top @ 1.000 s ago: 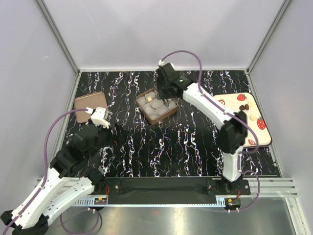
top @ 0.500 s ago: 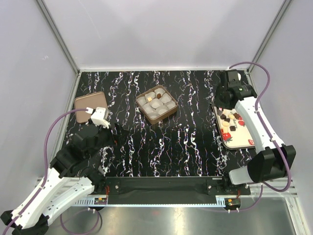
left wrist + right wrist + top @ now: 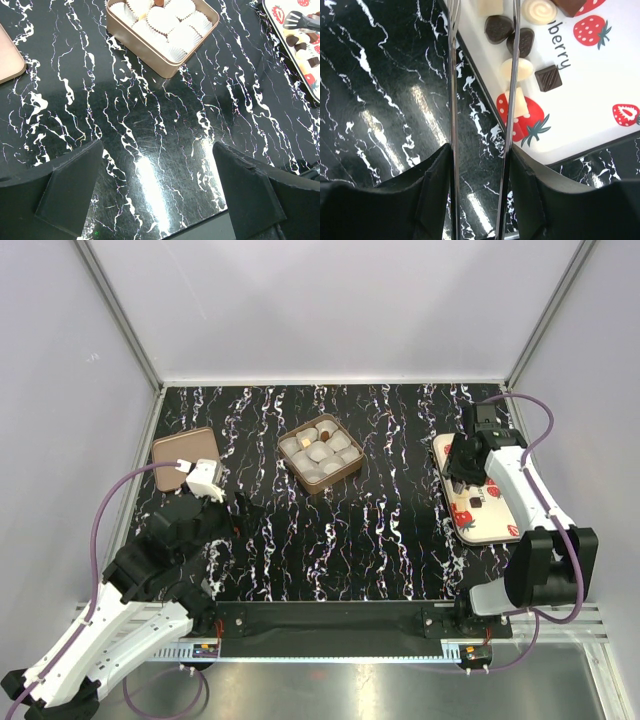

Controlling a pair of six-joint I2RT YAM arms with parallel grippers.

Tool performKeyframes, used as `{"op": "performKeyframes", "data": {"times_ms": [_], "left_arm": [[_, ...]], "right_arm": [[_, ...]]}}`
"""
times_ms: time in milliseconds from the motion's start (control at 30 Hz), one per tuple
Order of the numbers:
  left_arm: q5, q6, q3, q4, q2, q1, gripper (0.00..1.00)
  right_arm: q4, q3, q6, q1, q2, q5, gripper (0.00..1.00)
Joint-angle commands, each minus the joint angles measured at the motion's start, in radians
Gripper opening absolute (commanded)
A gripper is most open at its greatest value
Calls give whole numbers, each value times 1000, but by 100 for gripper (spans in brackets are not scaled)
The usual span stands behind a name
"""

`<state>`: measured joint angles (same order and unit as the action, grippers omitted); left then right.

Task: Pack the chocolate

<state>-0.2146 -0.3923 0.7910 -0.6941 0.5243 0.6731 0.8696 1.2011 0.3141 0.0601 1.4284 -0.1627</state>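
The chocolate is several small dark and pale pieces on a white tray with strawberry prints, at the right. The pieces also show in the left wrist view. My right gripper holds metal tongs; in its own view the tong arms stand apart, reaching over the tray's left edge with nothing between them. A gold box of white paper cups sits at mid-table and holds a brown piece. My left gripper is open and empty above bare table near the front left.
The box's flat brown lid lies at the far left, also seen in the left wrist view. The box's wall is ahead of the left gripper. White enclosure walls surround the black marbled tabletop.
My right arm has swung from over the gold box to the tray on the right, then dropped slightly lower over its left edge. The tray lies as before. The left arm has not moved.
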Motion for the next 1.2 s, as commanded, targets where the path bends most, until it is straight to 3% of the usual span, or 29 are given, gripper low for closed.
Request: {"op": "performKeyframes", "data": {"times_ms": [0, 533, 967, 1167], "left_arm": [[4, 7, -3, 47, 0, 0, 99], [11, 9, -3, 45, 5, -1, 99], [9, 9, -3, 47, 5, -1, 99], [4, 9, -3, 47, 3, -1, 99]], "right_arm": [[-81, 3, -21, -22, 12, 37, 54], [-129, -78, -27, -95, 6, 100, 50], [-121, -32, -15, -97, -14, 146, 33], [-107, 46, -4, -95, -9, 206, 30]]}}
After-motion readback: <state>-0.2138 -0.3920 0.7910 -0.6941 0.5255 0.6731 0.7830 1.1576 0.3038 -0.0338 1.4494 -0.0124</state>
